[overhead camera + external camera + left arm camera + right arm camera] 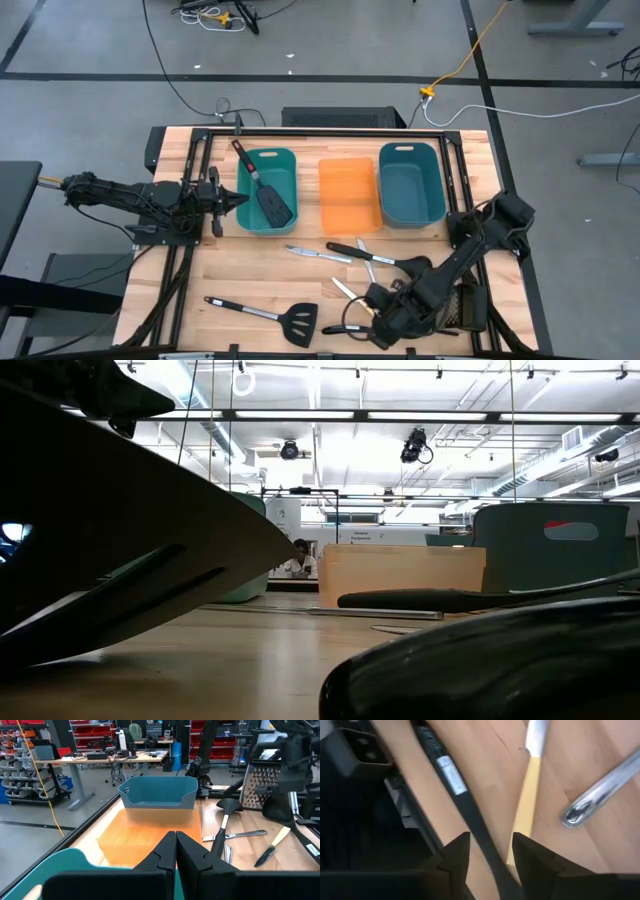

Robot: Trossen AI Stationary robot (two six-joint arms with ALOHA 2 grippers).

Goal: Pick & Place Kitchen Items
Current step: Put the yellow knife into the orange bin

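Right wrist view has my right gripper (490, 851) low over the table's near right part, fingers apart around a black ladle handle (470, 815), gripping nothing; the yellow knife (525, 805) lies just beside it. My left gripper (176, 851) hangs shut and empty by the teal bin (268, 190) holding a spatula (270, 200)

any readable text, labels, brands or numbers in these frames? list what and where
None can be read in any view.
Black utensil handle under the right gripper: a silvery band, any marking on it is blurred.
Red mark high on the teal bin in the low view: a shape only, no letters legible.
Red storage bins on the room shelving in the left wrist view: any labels too small to read.
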